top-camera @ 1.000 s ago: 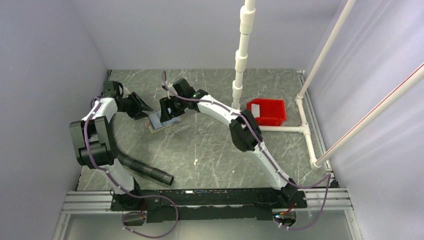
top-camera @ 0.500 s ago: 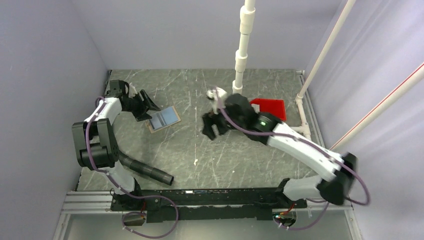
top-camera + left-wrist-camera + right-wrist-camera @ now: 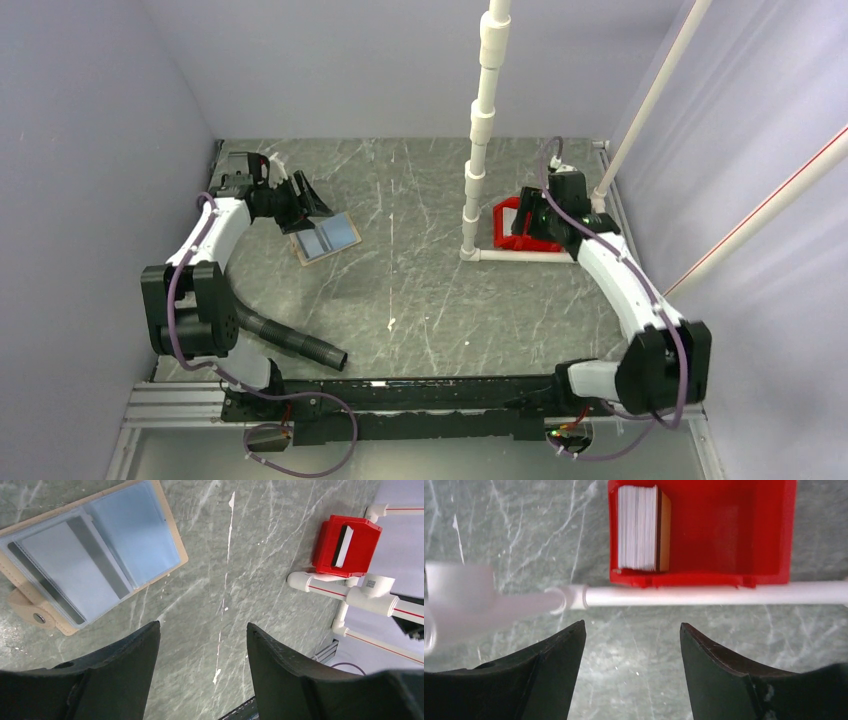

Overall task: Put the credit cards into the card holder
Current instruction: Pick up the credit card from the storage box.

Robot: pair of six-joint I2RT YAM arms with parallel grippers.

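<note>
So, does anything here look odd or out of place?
A black ribbed tube lies near the left arm's base, seemingly unrelated to the cards. The card holder lies open and askew.

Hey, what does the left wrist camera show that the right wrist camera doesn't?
Only the left wrist: the card holder, lying open on the table, and the left gripper, open and empty. Only the right wrist: the right gripper, open and empty. Both: the red tray, the credit cards standing on edge inside it, and the white pipe beside it.
</note>
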